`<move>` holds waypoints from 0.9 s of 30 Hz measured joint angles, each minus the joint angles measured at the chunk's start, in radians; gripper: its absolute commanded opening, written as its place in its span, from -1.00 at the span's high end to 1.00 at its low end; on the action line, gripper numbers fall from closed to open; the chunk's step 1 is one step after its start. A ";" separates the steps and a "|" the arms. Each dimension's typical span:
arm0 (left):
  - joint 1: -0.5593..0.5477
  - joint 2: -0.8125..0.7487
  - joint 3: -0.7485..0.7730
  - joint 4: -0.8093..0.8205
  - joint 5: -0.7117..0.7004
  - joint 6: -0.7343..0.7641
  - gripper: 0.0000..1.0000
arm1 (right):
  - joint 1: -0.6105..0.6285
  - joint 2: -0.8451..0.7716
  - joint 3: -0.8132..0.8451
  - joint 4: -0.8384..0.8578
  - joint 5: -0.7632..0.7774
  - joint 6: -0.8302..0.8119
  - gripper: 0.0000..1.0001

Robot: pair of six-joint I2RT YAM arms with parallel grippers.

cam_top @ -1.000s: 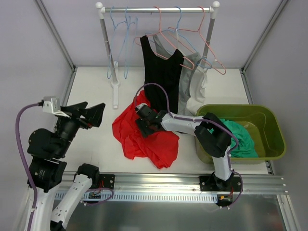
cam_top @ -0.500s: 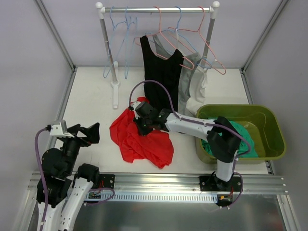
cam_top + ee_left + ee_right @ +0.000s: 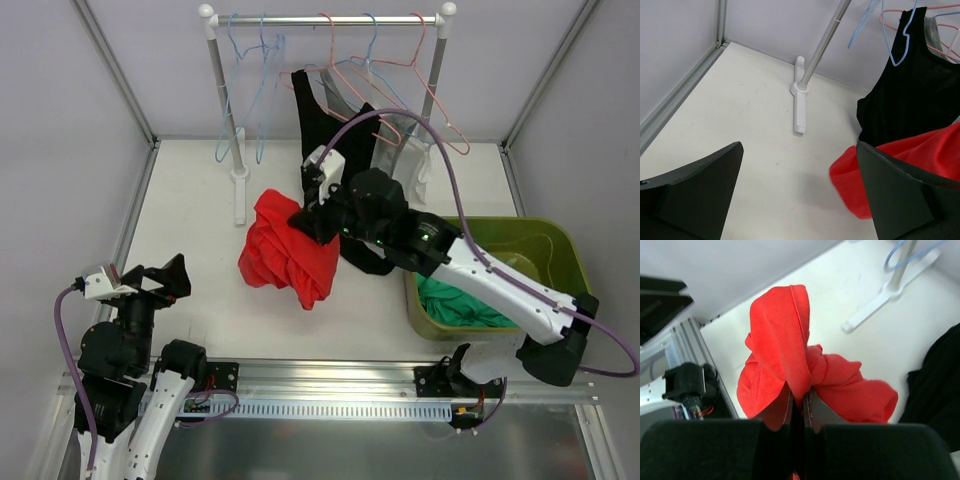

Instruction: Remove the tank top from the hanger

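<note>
Red tank top [image 3: 285, 250] free of rack [image 3: 330, 19], bunched in closed right fingers [image 3: 797, 405] above worktop [image 3: 190, 200]; left fingers [image 3: 160, 280] wide open, idle; black top [image 3: 318, 130] still hanging

Right claw [image 3: 308, 220]: clamped on red tank top [image 3: 285, 250]
Left claw [image 3: 160, 272]: spread wide, above counter [image 3: 190, 200] near edge
Black tank top [image 3: 312, 120]: hangs from rail [image 3: 330, 20]
</note>
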 measured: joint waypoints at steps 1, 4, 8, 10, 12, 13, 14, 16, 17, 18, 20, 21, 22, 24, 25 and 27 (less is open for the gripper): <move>0.000 0.000 0.000 0.000 -0.002 0.000 -0.97 | 0.000 -0.013 0.027 -0.010 0.017 -0.016 0.99; 0.000 0.000 0.000 -0.002 -0.004 0.000 -0.97 | 0.000 -0.045 0.117 -0.054 0.079 -0.066 0.99; 0.000 0.000 0.000 -0.002 -0.010 0.000 -0.97 | -0.009 -0.090 0.274 -0.138 0.217 -0.140 0.99; 0.000 0.000 0.000 -0.002 -0.016 0.000 -0.97 | -0.025 -0.121 0.327 -0.167 0.298 -0.169 0.99; 0.000 0.000 0.000 -0.002 -0.025 0.000 -0.97 | -0.059 -0.171 0.355 -0.201 0.383 -0.189 0.99; 0.000 0.000 0.000 -0.002 -0.026 0.000 -0.97 | -0.080 -0.200 0.357 -0.219 0.425 -0.194 0.99; 0.000 0.000 0.000 -0.002 -0.027 0.000 -0.97 | -0.108 -0.230 0.357 -0.241 0.458 -0.194 1.00; 0.000 0.000 0.000 -0.002 -0.027 0.000 -0.97 | -0.161 -0.289 0.343 -0.279 0.512 -0.193 0.99; 0.000 0.000 0.000 -0.003 -0.027 0.000 -0.97 | -0.185 -0.323 0.325 -0.299 0.537 -0.192 0.99; 0.000 0.000 0.000 -0.003 -0.027 0.000 -0.97 | -0.207 -0.359 0.304 -0.317 0.559 -0.190 0.99; 0.000 0.000 0.000 -0.003 -0.027 0.000 -0.97 | -0.248 -0.430 0.242 -0.341 0.600 -0.187 0.99; 0.000 0.000 0.000 -0.003 -0.027 0.000 -0.97 | -0.272 -0.466 0.209 -0.354 0.624 -0.187 0.99; 0.000 0.000 0.000 -0.003 -0.027 0.000 -0.97 | -0.289 -0.492 0.185 -0.366 0.644 -0.186 0.99; 0.000 0.000 0.000 -0.003 -0.027 0.000 -0.97 | -0.328 -0.544 0.125 -0.389 0.686 -0.181 0.99; 0.000 0.000 0.000 -0.003 -0.027 0.000 -0.97 | -0.343 -0.562 0.101 -0.402 0.702 -0.176 0.99; 0.000 0.000 0.000 -0.003 -0.027 0.000 -0.97 | -0.359 -0.590 0.051 -0.412 0.723 -0.161 0.99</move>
